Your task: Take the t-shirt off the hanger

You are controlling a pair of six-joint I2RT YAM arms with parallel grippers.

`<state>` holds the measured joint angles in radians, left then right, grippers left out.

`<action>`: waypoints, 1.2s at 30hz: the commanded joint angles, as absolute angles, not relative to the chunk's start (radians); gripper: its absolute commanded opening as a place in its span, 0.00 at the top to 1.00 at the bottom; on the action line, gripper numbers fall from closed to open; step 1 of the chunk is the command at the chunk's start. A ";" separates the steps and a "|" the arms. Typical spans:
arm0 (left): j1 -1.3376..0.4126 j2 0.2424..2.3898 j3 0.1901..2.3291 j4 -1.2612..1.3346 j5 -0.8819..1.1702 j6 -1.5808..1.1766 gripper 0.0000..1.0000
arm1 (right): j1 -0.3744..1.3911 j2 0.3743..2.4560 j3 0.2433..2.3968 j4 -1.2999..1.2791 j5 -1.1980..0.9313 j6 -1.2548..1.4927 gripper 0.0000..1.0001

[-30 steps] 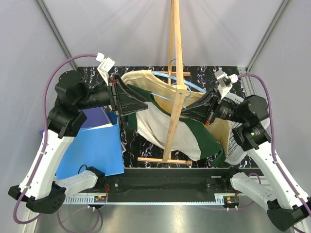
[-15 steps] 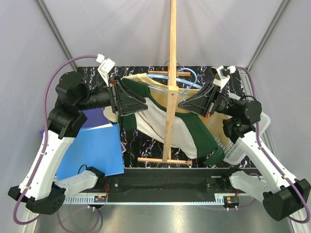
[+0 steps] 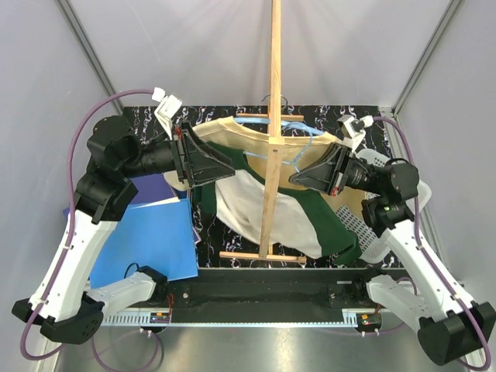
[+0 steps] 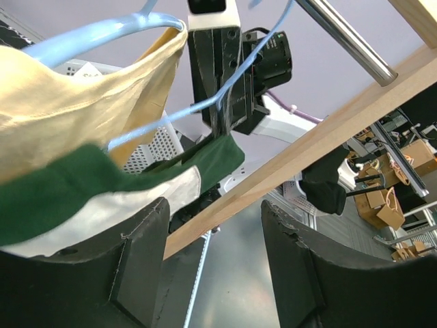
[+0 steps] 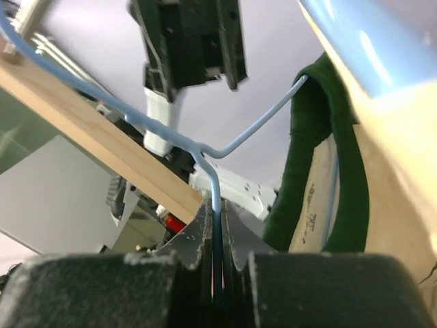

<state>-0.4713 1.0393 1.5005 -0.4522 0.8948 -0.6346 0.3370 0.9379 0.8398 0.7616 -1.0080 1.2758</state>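
Observation:
The t-shirt (image 3: 236, 198), cream, green and white, hangs on a light blue wire hanger (image 3: 254, 119) beside the wooden stand's pole. My right gripper (image 3: 294, 177) is shut on the hanger's wire (image 5: 217, 198), just below its bend, with the green neckline (image 5: 307, 150) to its right. My left gripper (image 3: 225, 164) is at the shirt's left shoulder. Its jaws stand open around empty space (image 4: 212, 273); the cloth (image 4: 54, 116) lies above and to the left of the left finger (image 4: 136, 260). The hanger's blue shoulder (image 4: 102, 31) pokes out of the cream fabric.
The wooden stand (image 3: 273, 77) rises through the middle, with a crossbar (image 3: 260, 255) at its foot on the black marbled mat (image 3: 209, 240). A blue folder (image 3: 147, 240) lies at the left. A white mesh basket (image 3: 380, 232) sits at the right, under the right arm.
The right gripper, still shut on the hanger, has turned a little but hardly shifted. The stand's pole has swung from leaning to upright. The left gripper has barely moved.

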 commanded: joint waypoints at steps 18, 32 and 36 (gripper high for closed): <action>-0.722 1.035 1.330 -0.307 0.465 -0.578 0.61 | 0.511 1.124 1.170 -0.293 -1.069 0.523 1.00; -0.776 1.020 1.267 -0.164 0.445 -0.617 0.63 | 0.514 1.037 1.163 -0.291 -0.933 0.558 1.00; -0.778 1.020 1.275 -0.158 0.488 -0.629 0.59 | 0.512 0.913 1.132 -0.319 -0.842 0.577 1.00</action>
